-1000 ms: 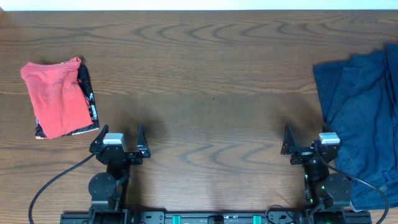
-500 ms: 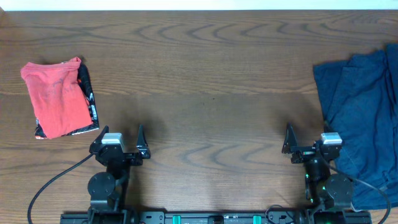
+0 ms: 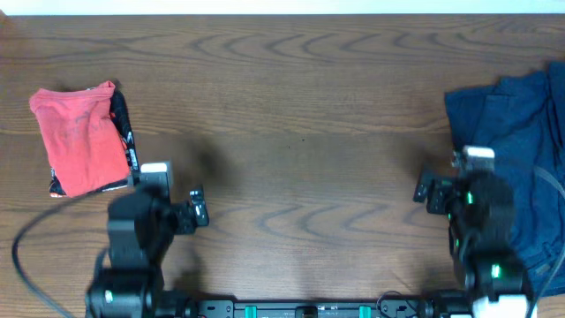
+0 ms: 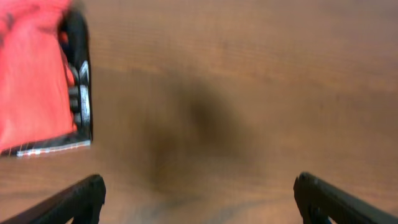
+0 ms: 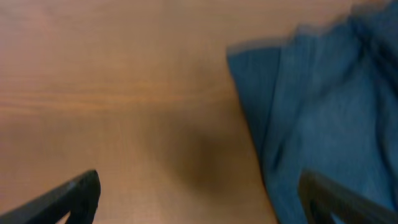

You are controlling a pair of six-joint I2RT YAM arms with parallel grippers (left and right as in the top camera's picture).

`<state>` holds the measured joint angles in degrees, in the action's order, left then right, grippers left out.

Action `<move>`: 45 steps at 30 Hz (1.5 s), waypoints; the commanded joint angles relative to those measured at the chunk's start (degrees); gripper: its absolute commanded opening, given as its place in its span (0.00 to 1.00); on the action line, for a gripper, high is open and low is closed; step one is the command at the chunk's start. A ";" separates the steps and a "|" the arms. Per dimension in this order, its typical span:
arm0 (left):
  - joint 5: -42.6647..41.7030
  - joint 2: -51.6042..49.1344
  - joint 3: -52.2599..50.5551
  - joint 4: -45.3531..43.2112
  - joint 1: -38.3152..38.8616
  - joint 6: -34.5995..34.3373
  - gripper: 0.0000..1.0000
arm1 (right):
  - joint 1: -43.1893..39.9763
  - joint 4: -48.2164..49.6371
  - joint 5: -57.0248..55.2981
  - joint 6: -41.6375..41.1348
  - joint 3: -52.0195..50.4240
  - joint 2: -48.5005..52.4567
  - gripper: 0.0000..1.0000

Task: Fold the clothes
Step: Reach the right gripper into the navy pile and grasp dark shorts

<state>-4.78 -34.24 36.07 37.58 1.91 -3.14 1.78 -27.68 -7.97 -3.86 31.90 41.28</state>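
Table: dark wood with a bare middle, probably kept free as the folding area.

Clothes: a navy heap at the right edge, rumpled and overlapping, partly running out of the overhead view. Nothing in it is folded yet, so the work is here. Its left edge lies just beside the right arm, within easy reach.

Red garment: at the left edge, a neat rectangle with a black printed layer showing along its right side. It reads as a finished fold set out of the way.

Right gripper: jaws wide apart and empty, over bare wood just beside the navy edge. Judgement: placed for a first pick at that edge or corner.

Left gripper: jaws likewise spread and empty, near the red garment's corner and well apart from the clothes. Both wrist views are blurred.
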 commanded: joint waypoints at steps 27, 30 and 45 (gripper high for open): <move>-0.76 -24.92 13.49 9.31 -0.24 -0.61 0.98 | -13.55 -5.64 -17.51 -12.24 17.11 53.05 0.57; -0.76 -24.92 13.49 9.29 -0.24 -0.61 0.98 | -13.55 -5.01 -17.51 -12.24 17.11 53.20 0.44; -0.76 -24.92 13.49 9.25 -0.24 -0.59 0.98 | -13.53 -15.23 -14.40 -9.77 33.46 43.47 0.01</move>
<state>-5.61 -59.09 48.47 46.57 1.91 -3.18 -11.31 -42.22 -23.81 -15.59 56.58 91.02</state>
